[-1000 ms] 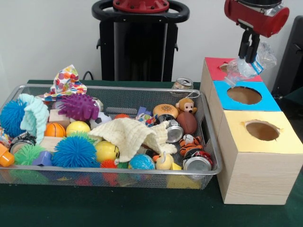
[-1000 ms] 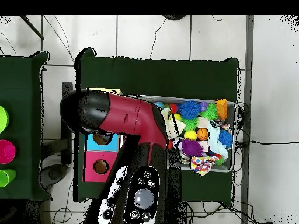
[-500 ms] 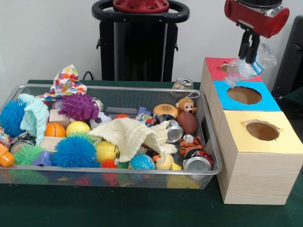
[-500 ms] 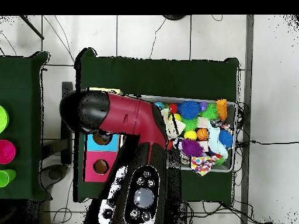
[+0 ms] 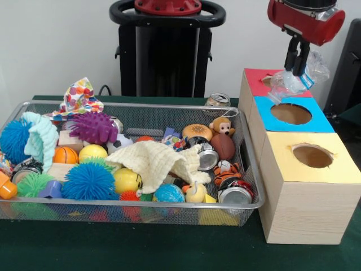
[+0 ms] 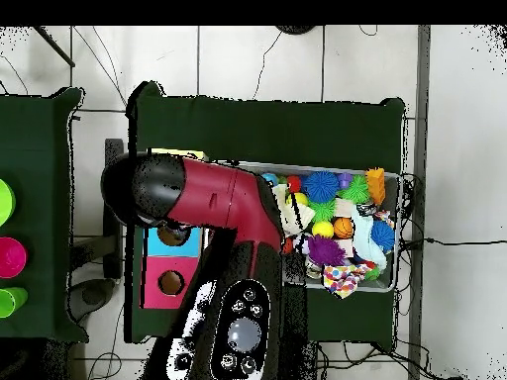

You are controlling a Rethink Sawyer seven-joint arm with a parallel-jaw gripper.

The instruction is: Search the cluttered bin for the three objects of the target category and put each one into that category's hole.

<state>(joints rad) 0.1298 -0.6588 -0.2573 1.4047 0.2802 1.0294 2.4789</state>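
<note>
My gripper (image 5: 296,69) hangs at the top right, shut on a crumpled clear plastic piece (image 5: 289,83) with a bit of blue on it. It holds the plastic above the seam between the red-topped box (image 5: 256,83) and the blue-topped box (image 5: 268,107), each with a round hole. The silver wire-mesh bin (image 5: 135,105) lies to the left, full of toys: spiky balls, small sports balls, cans (image 5: 235,195), a cream cloth (image 5: 155,161), a monkey and a tiger. In the overhead view the arm (image 6: 213,198) hides the gripper, and the bin (image 6: 398,230) lies to its right.
A yellow-topped box (image 5: 338,169) with a hole stands nearest the camera, beside the bin's right end. A can (image 5: 218,100) lies behind the bin and a dotted cloth (image 5: 80,96) lies in it, over its back rim. The robot's pedestal (image 5: 166,51) stands at the back.
</note>
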